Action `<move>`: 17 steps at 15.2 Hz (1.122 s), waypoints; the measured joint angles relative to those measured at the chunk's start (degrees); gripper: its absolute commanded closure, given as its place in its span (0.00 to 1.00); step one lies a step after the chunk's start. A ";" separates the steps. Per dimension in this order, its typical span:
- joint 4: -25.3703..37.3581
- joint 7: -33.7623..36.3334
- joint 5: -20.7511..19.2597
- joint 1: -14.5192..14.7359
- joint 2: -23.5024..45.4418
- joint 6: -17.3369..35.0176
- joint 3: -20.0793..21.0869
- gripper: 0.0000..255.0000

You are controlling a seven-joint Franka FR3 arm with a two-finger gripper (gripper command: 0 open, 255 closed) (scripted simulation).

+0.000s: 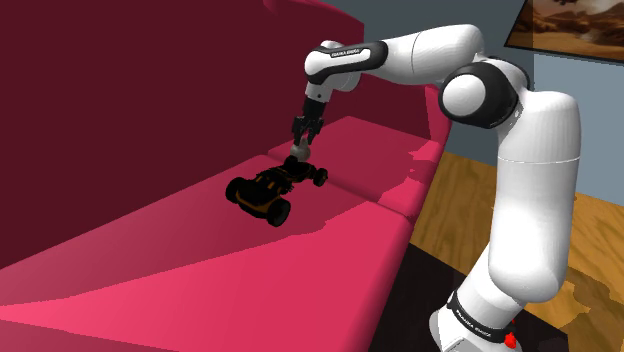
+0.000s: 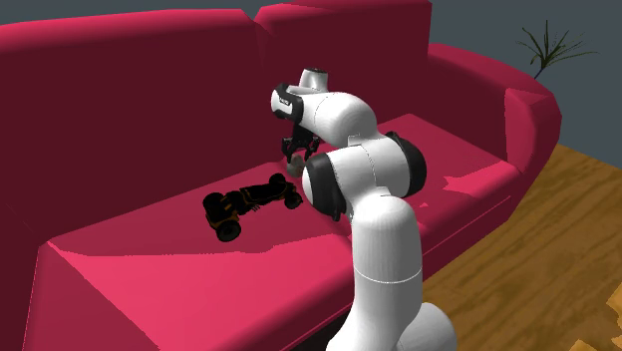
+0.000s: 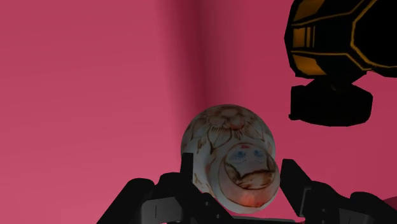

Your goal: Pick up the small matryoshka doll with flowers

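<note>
The small matryoshka doll (image 3: 228, 146) is cream with brown flower drawings and a painted face, and it sits between my two black fingers (image 3: 187, 175). My gripper (image 3: 236, 173) is still open around it, with the fingers not pressing its sides. In the shoulder view the doll (image 1: 297, 153) shows pale at the tip of my gripper (image 1: 302, 140), just above the red sofa seat (image 1: 200, 260) and right behind a toy car. The second exterior view has my gripper (image 2: 292, 152) pointing down at the seat, partly hidden by my arm.
A black and orange toy car (image 1: 268, 190) lies on the seat close beside the doll, also seen as the car (image 3: 337, 44) and the car (image 2: 247, 202). The sofa back (image 1: 120, 90) rises behind. A seam between cushions (image 3: 191, 57) runs past the doll. Wooden floor (image 1: 455, 200) lies beyond the sofa.
</note>
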 measured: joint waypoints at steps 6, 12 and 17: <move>-0.19 -0.05 0.01 0.01 -0.13 0.06 0.01 1.00; 3.56 0.65 -0.30 -0.24 -0.11 -3.86 -0.13 1.00; 6.78 1.45 -0.55 -0.34 -0.51 -7.40 -0.19 1.00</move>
